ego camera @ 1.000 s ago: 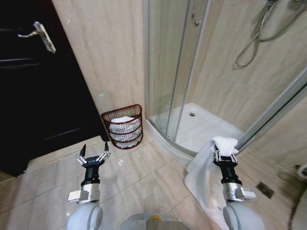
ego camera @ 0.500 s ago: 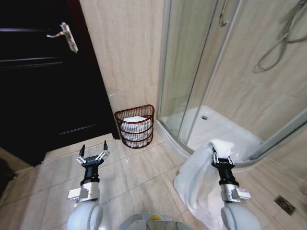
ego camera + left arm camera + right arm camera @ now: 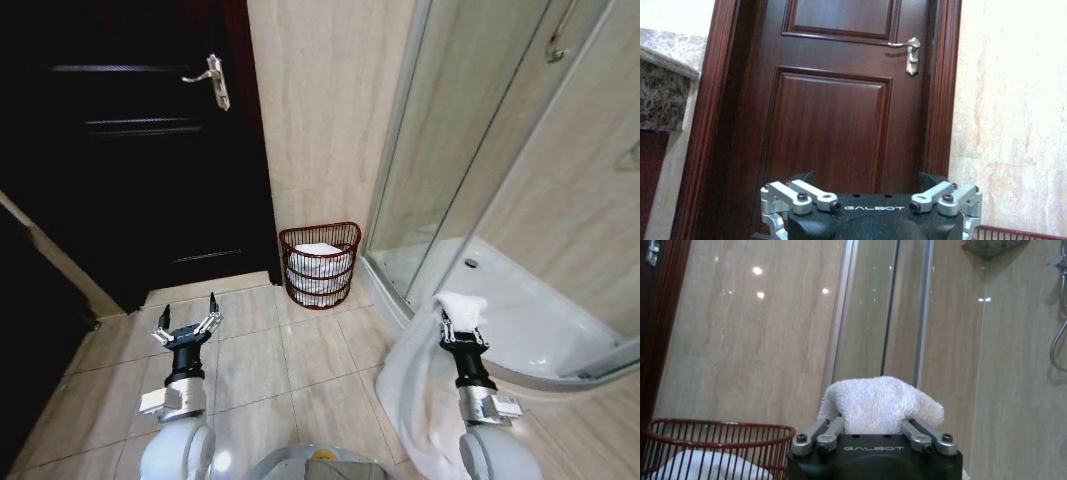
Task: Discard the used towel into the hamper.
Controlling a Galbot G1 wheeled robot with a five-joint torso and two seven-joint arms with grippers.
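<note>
Towel-related items are laid out across a bathroom floor (image 3: 310,355) of beige tiles. At the left, a dark wooden door (image 3: 140,150) with a metal handle (image 3: 212,78) is seen, and the left end effector (image 3: 187,326) is held low before it with its fingers spread and nothing between them. Against the wall between door and shower enclosure (image 3: 480,170), the hamper (image 3: 319,263) stands on the floor, white cloth already inside. At the right, the used towel (image 3: 420,375) is pinched by the right end effector (image 3: 461,334) and hangs to the floor, well apart from the hamper.
</note>
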